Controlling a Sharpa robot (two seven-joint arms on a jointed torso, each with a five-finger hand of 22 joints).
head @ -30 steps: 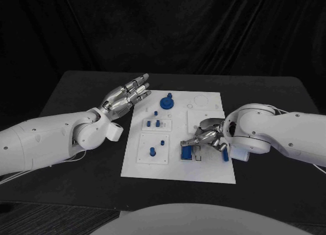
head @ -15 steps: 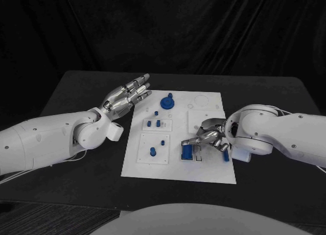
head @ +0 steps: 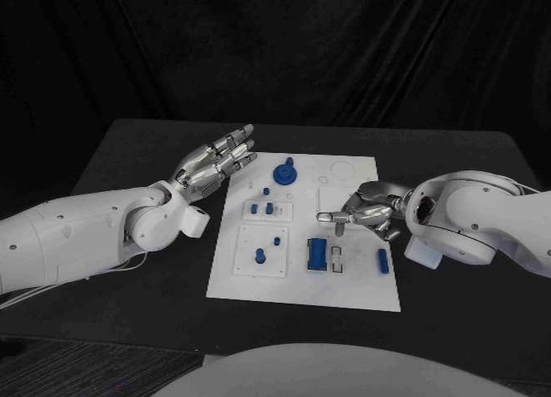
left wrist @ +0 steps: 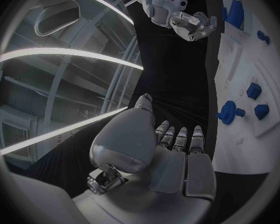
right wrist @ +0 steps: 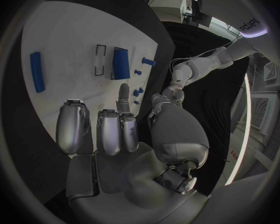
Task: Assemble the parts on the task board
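Observation:
The white task board (head: 302, 289) lies in the middle of the black table. A blue block (head: 316, 253) stands in a slot on it, beside an empty narrow slot (head: 337, 258) and a blue bar (head: 382, 260). My right hand (head: 361, 213) hovers just behind them with its fingers apart and nothing in it. The right wrist view shows the same block (right wrist: 120, 63), the bar (right wrist: 36, 72) and bare fingers (right wrist: 109, 129). My left hand (head: 213, 164) is raised beside the board's left edge, fingers spread and holding nothing.
A round blue part (head: 283, 174) sits at the board's far side. Small blue pegs (head: 270, 208) stand on the left half, and another peg (head: 259, 256) is nearer me. Black table (head: 467, 157) surrounds the board.
My right hand has lifted off the blue block and drawn back toward the board's far right. The block stays in its slot. The left arm has not moved.

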